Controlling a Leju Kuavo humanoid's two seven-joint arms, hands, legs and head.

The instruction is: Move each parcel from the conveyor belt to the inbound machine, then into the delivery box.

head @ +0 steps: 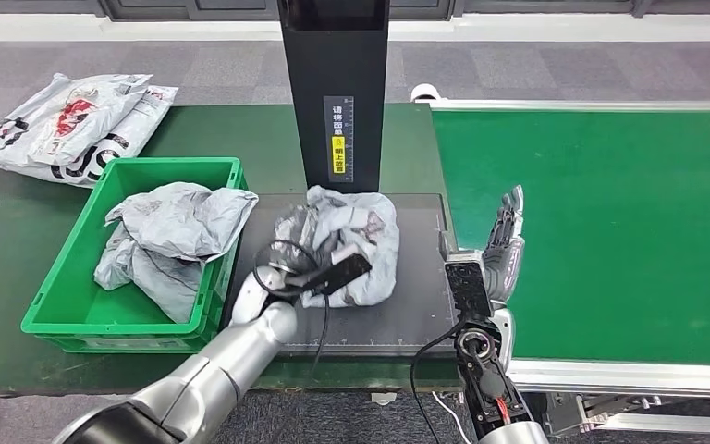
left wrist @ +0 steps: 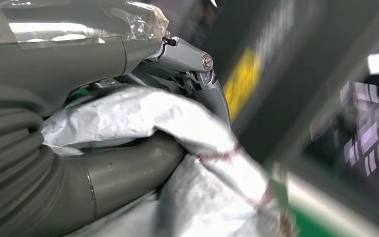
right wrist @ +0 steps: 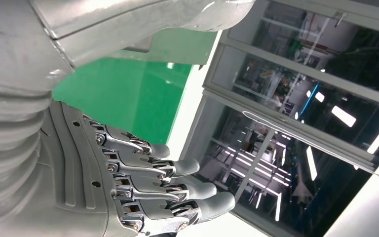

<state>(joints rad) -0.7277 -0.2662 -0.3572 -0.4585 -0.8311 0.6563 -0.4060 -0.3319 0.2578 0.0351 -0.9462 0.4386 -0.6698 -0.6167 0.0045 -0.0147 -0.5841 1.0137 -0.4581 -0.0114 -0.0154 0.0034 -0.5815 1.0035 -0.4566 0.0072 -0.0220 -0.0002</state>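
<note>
A crumpled grey parcel (head: 362, 236) is held up over the black platform (head: 407, 319) of the inbound machine, in front of its black tower (head: 335, 92). My left hand (head: 288, 276) reaches in from the near left and grips the parcel's near side. In the left wrist view, the thumb (left wrist: 123, 173) and the fingers (left wrist: 212, 94) wrap around a fold of the grey parcel (left wrist: 143, 108). My right hand (head: 507, 242) hovers at the left edge of the green conveyor belt (head: 610, 231), fingers straight and apart, holding nothing. The right wrist view shows the same flat right hand (right wrist: 143, 182) above the belt (right wrist: 123, 94).
The green delivery box (head: 60, 310) stands left of the platform with grey parcels (head: 180, 227) in it. A pile of white printed bags (head: 69, 125) lies on the table at the far left. The belt's white frame (head: 610, 375) runs along the near right.
</note>
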